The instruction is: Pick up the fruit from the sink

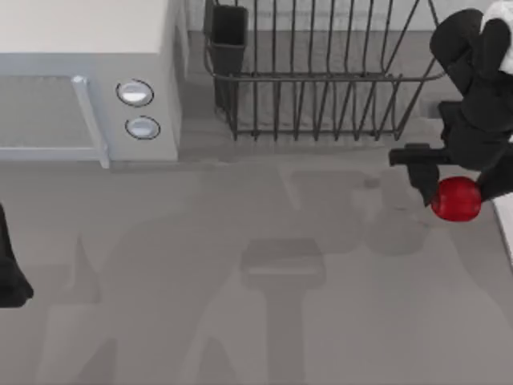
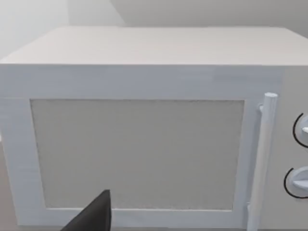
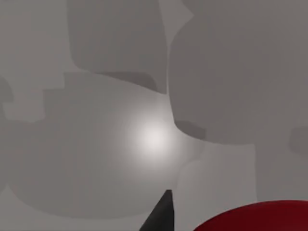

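Our right claw (image 1: 449, 192) is closed around the fruit (image 1: 456, 199), holding it above the grey tabletop (image 1: 264, 273) beside the sink (image 1: 505, 224) rim at the right edge. Our left arm sits parked at the left edge.

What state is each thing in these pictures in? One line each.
fruit: held off the counter by the right gripper, beside the sink's edge.
sink: at the table's right edge, only its rim in view.
microwave: door shut.
dish rack: upright.
left gripper: parked at the table's left edge.
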`<move>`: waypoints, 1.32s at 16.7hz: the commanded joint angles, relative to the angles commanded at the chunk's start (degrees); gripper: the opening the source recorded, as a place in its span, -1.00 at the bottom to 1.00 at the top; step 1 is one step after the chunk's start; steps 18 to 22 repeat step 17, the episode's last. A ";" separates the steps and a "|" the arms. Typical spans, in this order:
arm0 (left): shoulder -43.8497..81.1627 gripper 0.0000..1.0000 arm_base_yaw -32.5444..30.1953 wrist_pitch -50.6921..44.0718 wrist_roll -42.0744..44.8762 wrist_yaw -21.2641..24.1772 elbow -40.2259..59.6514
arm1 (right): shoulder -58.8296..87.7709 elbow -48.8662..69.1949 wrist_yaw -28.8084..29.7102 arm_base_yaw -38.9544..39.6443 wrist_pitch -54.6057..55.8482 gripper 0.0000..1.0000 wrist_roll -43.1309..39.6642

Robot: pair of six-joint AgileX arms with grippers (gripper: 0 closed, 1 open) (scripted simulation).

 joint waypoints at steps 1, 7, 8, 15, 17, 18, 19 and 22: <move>0.00 1.00 0.00 0.00 0.00 0.00 0.00 | 0.00 0.00 0.00 0.00 0.00 -0.55 0.00; 0.00 1.00 0.00 0.00 0.00 0.00 0.00 | 0.00 0.00 0.00 0.00 0.00 0.36 0.00; 0.00 1.00 0.00 0.00 0.00 0.00 0.00 | 0.00 0.00 0.00 0.00 0.00 0.51 0.00; 0.00 1.00 0.00 0.00 0.00 0.00 0.00 | 0.00 0.00 0.00 0.00 0.00 1.00 0.00; 0.00 1.00 0.00 0.00 0.00 0.00 0.00 | 0.00 0.00 0.00 0.00 0.00 1.00 0.00; 0.00 1.00 0.00 0.00 0.00 0.00 0.00 | 0.00 0.00 0.00 0.00 0.00 1.00 0.00; 0.00 1.00 0.00 0.00 0.00 0.00 0.00 | 0.00 0.00 0.00 0.00 0.00 1.00 0.00; 0.00 1.00 0.00 0.00 0.00 0.00 0.00 | 0.00 0.00 0.00 0.00 0.00 1.00 0.00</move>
